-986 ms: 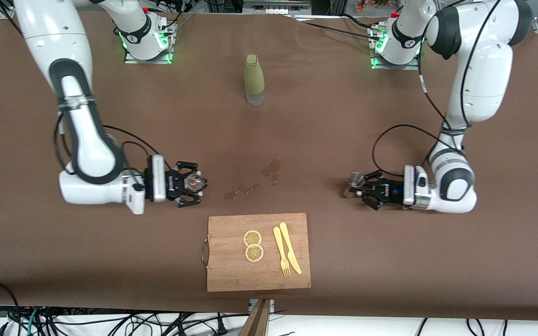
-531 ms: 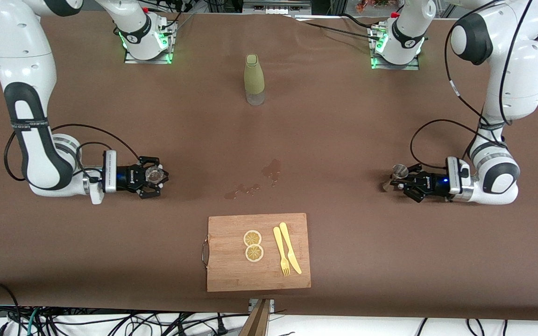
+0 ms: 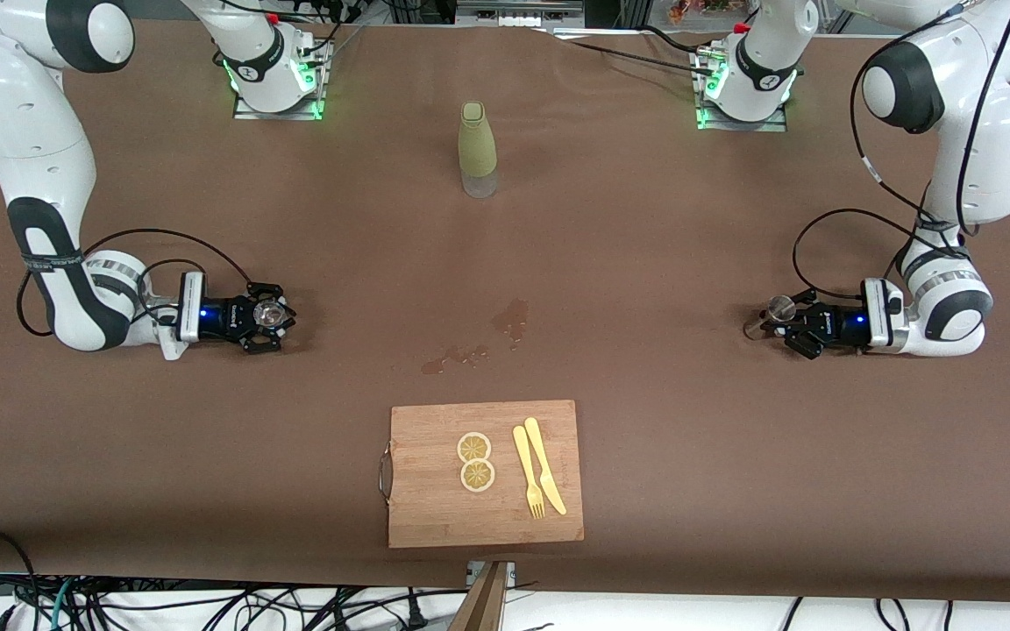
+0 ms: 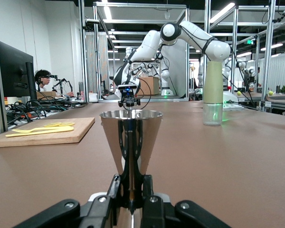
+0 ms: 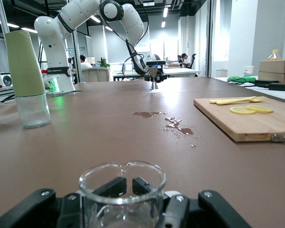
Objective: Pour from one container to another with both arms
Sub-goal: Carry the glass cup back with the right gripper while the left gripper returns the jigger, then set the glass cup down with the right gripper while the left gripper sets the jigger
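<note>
The 2 containers sit well apart, each low by the surface (image 3: pixel 610 263) at opposite ends. The right gripper (image 3: pixel 270 316) is closed around a small clear glass (image 3: pixel 272 313) toward the right arm's end. The left gripper (image 3: pixel 787 322) is closed on a metal cone-shaped cup (image 3: pixel 777 308) toward the left arm's end.

In the front view, the metal cup lies at 3 o'clock from the glass, so any pour, as I judge it, needs both arms to come inward toward the wet patch (image 3: pixel 512 317) between them. The right arm looks nearer that middle. Both vessels stand upright, long axes vertical, as the wrist views show.

A green-sleeved bottle (image 3: pixel 477 149) stands at 12 o'clock from the patch; a cutting board (image 3: pixel 435 491) with lemon slices (image 3: pixel 475 460) and yellow cutlery (image 3: pixel 538 478) lies at 6 o'clock.

No label or writing can be read.
</note>
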### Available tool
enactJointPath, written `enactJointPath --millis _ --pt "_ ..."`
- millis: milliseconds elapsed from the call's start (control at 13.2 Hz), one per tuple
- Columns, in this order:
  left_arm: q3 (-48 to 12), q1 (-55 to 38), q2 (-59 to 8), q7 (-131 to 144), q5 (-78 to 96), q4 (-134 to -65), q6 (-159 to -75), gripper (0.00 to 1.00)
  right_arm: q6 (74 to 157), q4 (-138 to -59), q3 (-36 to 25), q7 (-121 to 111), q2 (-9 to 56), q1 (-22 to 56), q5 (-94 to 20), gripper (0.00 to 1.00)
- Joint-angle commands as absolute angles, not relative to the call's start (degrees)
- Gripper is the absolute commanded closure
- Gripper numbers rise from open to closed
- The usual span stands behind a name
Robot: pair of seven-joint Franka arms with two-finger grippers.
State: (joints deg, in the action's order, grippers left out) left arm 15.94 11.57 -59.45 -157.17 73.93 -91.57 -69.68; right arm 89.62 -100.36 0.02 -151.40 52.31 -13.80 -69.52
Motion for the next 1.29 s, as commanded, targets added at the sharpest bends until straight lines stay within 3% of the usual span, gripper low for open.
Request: enactJointPath --millis 0,76,152,227,303,986,1061,1137,1213 --pt "16.70 11.77 -58.89 -164.53 70.58 -93.16 -68.29 1.00 89.03 -100.11 0.70 -153.72 54.40 -14.85 -70.49 0.97" --pt "17.05 12.04 -58.89 -164.88 70.40 -93.16 -68.12 1.00 89.12 -100.02 0.70 -153.72 54.40 -14.77 -70.40 0.94" --pt "17.40 12.13 -58.97 -165.40 70.40 -93.25 -67.51 1.00 89.12 -100.02 0.70 -153.81 54.40 -14.85 -70.40 0.82" --pt "18.10 12.13 -58.97 -165.67 70.31 -93.51 -67.24 1.00 89.12 -100.02 0.70 -153.81 54.40 -14.85 -70.31 0.62" --pt "18.71 12.13 -58.97 -165.67 70.31 -93.78 -66.71 1.00 89.03 -100.11 0.70 -153.90 54.40 -14.85 -70.31 0.01" --pt "18.81 12.22 -60.99 -167.61 68.47 -93.08 -68.28 0.97 85.61 -99.85 -5.62 -153.55 53.35 -14.85 -65.40 0.00" --pt "18.72 12.22 -61.00 -167.52 68.47 -92.99 -69.16 0.85 84.91 -99.67 -6.67 -153.11 53.09 -14.85 -64.43 0.00" --pt "18.72 12.22 -61.00 -167.26 68.55 -92.90 -69.52 0.01 84.12 -99.58 -8.33 -152.93 52.39 -14.77 -63.64 0.00" --pt "18.81 12.22 -60.82 -166.12 68.64 -92.55 -69.61 0.00 83.42 -99.58 -9.92 -150.84 51.43 -14.68 -62.33 0.00"
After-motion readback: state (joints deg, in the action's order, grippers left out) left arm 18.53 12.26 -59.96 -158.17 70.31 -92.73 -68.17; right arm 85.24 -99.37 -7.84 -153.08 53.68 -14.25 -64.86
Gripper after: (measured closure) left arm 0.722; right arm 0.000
